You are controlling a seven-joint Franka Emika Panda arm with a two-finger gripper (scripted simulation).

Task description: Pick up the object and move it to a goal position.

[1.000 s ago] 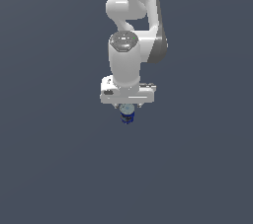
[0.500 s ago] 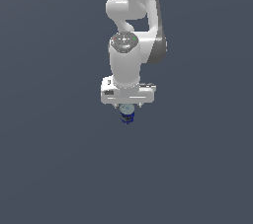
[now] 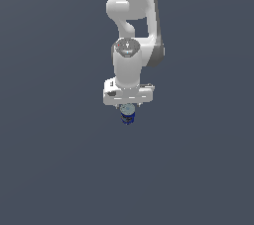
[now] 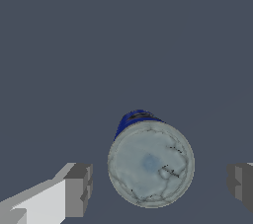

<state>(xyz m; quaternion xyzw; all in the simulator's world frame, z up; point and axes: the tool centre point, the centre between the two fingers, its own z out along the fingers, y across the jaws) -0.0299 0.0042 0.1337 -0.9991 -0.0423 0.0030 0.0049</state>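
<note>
While I hang straight over the can (image 4: 150,164), my fingers (image 4: 78,191) stand wide apart, one on each side of its silvery top, touching neither. From the exterior view, the blue can (image 3: 128,114) sits directly beneath my gripper (image 3: 128,104).

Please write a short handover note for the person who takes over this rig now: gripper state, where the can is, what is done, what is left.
Gripper: open, one finger on each side of the can, gaps on both sides, no contact.
Can: upright, silvery top facing the wrist camera, directly under the hand in the exterior view.
Done: gripper lined up over the can.
Left: probably lower a little if needed, close on the can, lift, carry to the goal. No goal marker shows in either view.
</note>
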